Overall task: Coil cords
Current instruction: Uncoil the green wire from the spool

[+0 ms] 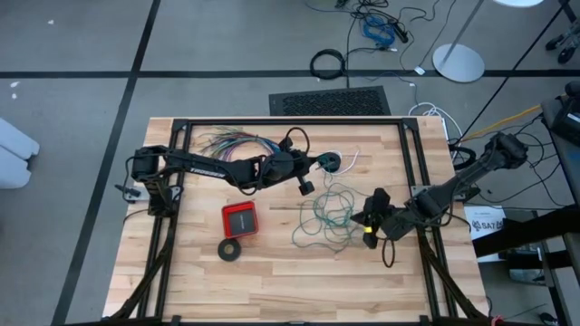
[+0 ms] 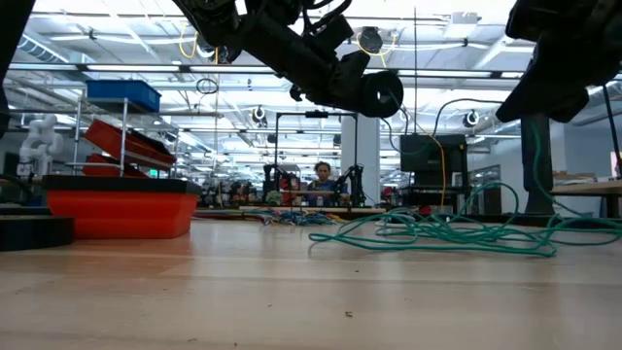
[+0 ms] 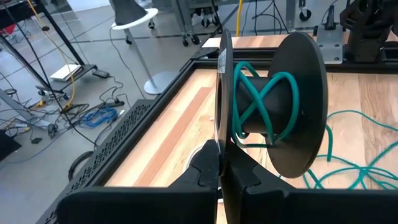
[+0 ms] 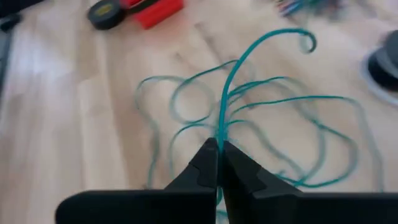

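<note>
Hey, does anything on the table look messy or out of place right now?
Yes. The teal wire sprawls in a loose tangle mid-table, with only a few turns wound on the black spool that the left hand grips.

Little legible lettering in these views.
The left arm (image 1: 204, 165) carries white brand lettering along its dark link, seen from above, but too small to read with certainty. A white label (image 1: 488, 220) with dark print sits beside the bench's right edge; its large characters can be partly read, starting "SA". A small white sticker (image 3: 222, 60) on the rim of the black spool (image 3: 273, 106) in the left wrist view shows print too fine to read.
</note>
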Controlling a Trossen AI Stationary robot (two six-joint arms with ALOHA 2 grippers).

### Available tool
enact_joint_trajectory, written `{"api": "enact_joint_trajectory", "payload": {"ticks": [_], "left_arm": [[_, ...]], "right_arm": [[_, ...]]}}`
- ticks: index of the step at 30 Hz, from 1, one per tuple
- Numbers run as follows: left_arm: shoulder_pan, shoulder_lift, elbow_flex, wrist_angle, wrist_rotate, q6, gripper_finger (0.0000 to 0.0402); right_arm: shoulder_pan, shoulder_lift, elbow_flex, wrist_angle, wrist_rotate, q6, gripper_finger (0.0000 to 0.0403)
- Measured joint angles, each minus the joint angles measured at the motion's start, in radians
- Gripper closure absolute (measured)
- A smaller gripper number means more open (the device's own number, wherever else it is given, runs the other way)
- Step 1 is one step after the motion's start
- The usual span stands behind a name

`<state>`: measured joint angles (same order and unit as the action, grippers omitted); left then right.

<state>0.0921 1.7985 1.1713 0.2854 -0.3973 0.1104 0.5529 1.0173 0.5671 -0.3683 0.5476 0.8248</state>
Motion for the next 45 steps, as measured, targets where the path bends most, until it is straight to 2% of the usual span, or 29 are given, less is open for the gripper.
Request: {"api": "enact_joint_trajectory", "payload": {"ticks": [5, 10, 13, 15, 18, 23, 26, 35, 45], "left_arm": [[-0.003, 0.000, 0.000, 0.001, 0.000, 0.000, 0.0401], [-0.003, 0.000, 0.000, 0.001, 0.005, 0.000, 0.0401], [-0.003, 0.000, 0.000, 0.000, 0.006, -0.001, 0.0401], [-0.003, 0.000, 0.000, 0.001, 0.007, -0.001, 0.0401], [-0.003, 0.000, 0.000, 0.004, 0.008, 0.000, 0.0401], [-0.003, 0.000, 0.000, 0.013, 0.008, 0.000, 0.0401], [-0.003, 0.000, 0.000, 0.023, 0.019, -0.001, 0.0401], [-0.003, 0.000, 0.000, 0.021, 0.029, -0.020, 0.0401], [-0.003, 0.000, 0.000, 0.018, 0.051, -0.026, 0.0401]], "right_arm": [[-0.002, 0.002, 0.000, -0.080, 0.000, 0.062, 0.0368], [-0.001, 0.002, 0.000, -0.250, -0.020, 0.241, 0.0303], [-0.001, 0.002, 0.000, -0.276, -0.050, 0.269, 0.0268], [-0.001, 0.002, 0.000, -0.208, -0.045, 0.206, 0.0251], [-0.002, 0.002, 0.000, -0.004, 0.029, 0.019, 0.0239], [-0.031, 0.006, 0.000, 0.256, 0.172, -0.314, 0.0242], [-0.089, 0.027, 0.000, 0.318, 0.191, -0.426, 0.0252], [-0.265, 0.174, 0.000, 0.508, 0.179, -0.602, 0.0261], [-0.416, 0.295, 0.000, 0.607, 0.180, -0.623, 0.0261]]}}
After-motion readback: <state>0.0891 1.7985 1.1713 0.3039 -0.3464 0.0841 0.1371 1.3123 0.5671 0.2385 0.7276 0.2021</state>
